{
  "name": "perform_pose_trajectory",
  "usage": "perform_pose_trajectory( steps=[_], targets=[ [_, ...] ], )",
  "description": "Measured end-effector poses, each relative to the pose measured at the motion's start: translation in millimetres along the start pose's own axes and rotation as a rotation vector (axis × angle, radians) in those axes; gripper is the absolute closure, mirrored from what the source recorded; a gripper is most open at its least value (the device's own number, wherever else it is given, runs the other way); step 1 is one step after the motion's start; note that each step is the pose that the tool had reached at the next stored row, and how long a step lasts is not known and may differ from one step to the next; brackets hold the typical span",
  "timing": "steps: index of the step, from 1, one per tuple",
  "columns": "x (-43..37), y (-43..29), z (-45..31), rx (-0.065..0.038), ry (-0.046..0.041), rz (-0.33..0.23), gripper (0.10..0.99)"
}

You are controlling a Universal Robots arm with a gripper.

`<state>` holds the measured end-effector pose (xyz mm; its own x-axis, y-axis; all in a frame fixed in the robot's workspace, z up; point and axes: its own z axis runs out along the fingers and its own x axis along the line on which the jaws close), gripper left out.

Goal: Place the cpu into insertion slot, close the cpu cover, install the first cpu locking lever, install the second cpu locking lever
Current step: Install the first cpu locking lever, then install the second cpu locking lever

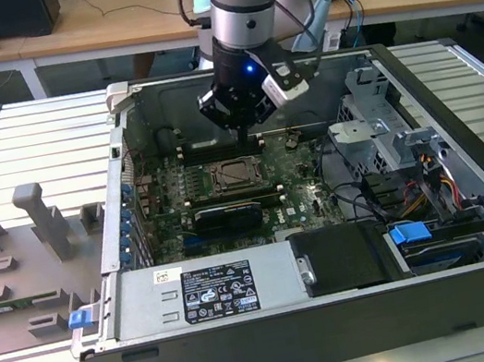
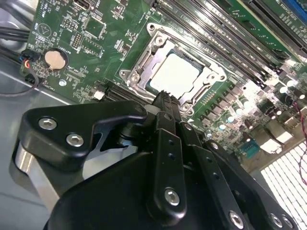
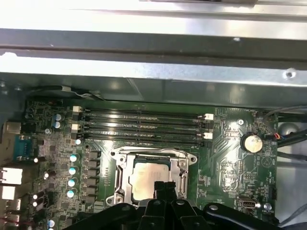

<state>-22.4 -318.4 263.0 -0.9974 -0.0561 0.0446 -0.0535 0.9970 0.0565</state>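
Hovering above the cpu (image 2: 173,74) seated in the insertion slot (image 2: 144,57), the hand (image 2: 165,103) is pinched narrow, empty.

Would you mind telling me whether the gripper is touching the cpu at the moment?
Cannot tell. In both wrist views the gripper overlaps the near edge of the cpu seated under the cpu cover, showing neither contact nor gap.

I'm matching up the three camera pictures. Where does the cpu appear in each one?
Exterior view: cpu mid-motherboard, just below the gripper.
Second wrist view: cpu inside the silver cpu cover, beyond the fingertips.
First wrist view: cpu partly behind the fingertips.
Shared landmark: the memory slots beside it.
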Motion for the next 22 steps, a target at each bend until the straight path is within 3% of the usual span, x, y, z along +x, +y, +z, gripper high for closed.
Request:
perform_pose_trajectory(
  steps=[12, 22],
  targets=[
    [0.8, 1.0, -17.3, 0.000, 0.0000, 0.000, 0.980],
    [0.8, 1.0, -18.5, 0.000, 0.0000, 0.000, 0.980]
  ],
)
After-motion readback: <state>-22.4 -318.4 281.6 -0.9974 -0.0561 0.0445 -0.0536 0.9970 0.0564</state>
